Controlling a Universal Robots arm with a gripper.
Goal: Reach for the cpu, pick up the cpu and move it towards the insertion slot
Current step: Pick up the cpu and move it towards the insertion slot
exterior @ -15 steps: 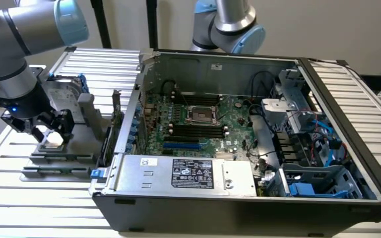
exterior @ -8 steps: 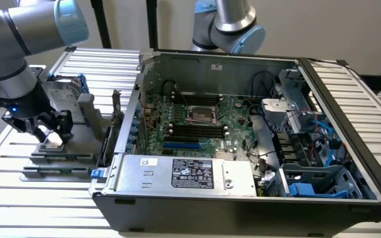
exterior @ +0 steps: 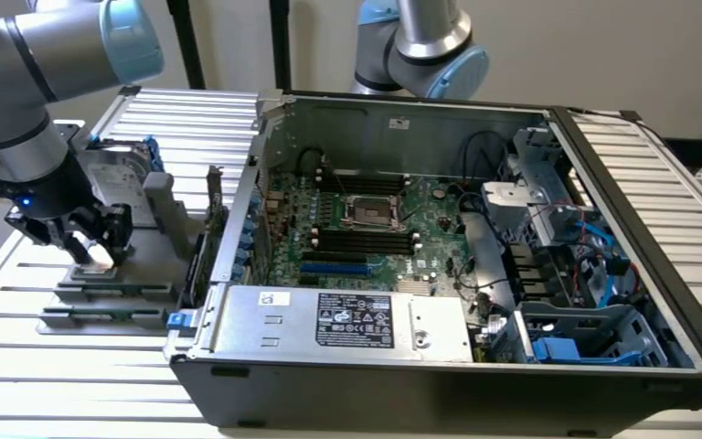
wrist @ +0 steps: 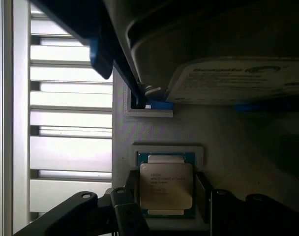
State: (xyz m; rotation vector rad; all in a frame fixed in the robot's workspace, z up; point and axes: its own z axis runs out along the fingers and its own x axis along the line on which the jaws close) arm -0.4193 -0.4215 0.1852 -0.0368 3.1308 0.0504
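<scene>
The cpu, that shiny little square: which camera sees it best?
The wrist view. The cpu faces that camera flat, silver top and printed lettering plain, seated in a pale holder. In the exterior view the pincer hangs right over that spot at the exterior view's left, hiding it.

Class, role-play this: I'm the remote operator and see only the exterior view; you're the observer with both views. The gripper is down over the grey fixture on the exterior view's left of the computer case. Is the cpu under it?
Observer: Yes. The wrist view shows the cpu centred under the gripper.
Operator: Is it lifted out?
Observer: No; it lies flat in a square recess of the pale holder.
Operator: Which face is up?
Observer: Its silver metal top, with printed text.
</scene>
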